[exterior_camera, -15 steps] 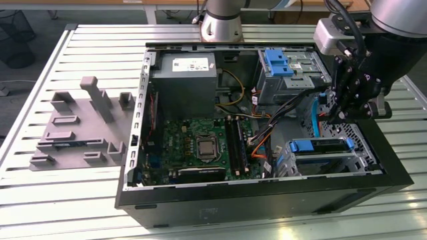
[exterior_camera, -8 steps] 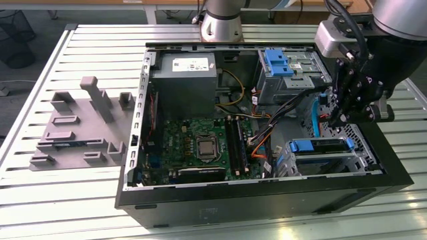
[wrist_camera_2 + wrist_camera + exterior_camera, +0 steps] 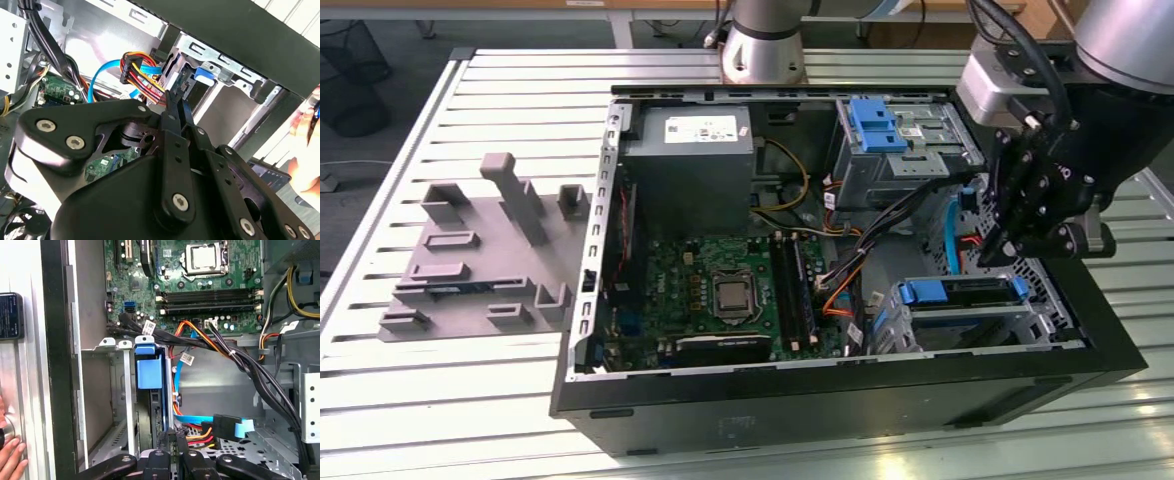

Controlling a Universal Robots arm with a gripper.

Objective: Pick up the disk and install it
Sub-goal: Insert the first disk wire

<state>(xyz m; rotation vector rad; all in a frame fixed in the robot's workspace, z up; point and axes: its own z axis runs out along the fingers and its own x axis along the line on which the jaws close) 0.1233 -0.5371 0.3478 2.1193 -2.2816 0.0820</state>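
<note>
The disk (image 3: pixel 149 375), as far as it shows, is a thin dark slab standing on edge with a bright blue plastic carrier tab on its end, seated in the grey sheet-metal drive cage (image 3: pixel 117 390) near the front of the open black desktop computer case (image 3: pixel 854 400); in the exterior view its blue carrier (image 3: pixel 961 292) lies across the top of that cage, toward the exterior view's right. Its silver face and label are hidden inside the bay, so only the edge and the blue frame can be made out. The black multi-link gripper (image 3: pixel 172 436) hangs just beside the drive's rear end, its two slim fingers (image 3: pixel 179 442) drawn close together with barely a slit between them; whether they pinch the drive's edge or merely sit against it cannot be told, as the contact is hidden behind the linkage. In the second wrist view the gripper (image 3: pixel 176 97) points its tips at the blue tab (image 3: pixel 202 73), close to the red, yellow and orange cable bundle (image 3: pixel 142 75). A person's hand (image 3: pixel 11 452) rests on the slatted aluminium table (image 3: pixel 480 380) outside the case, cut off by the frame edge.
</note>
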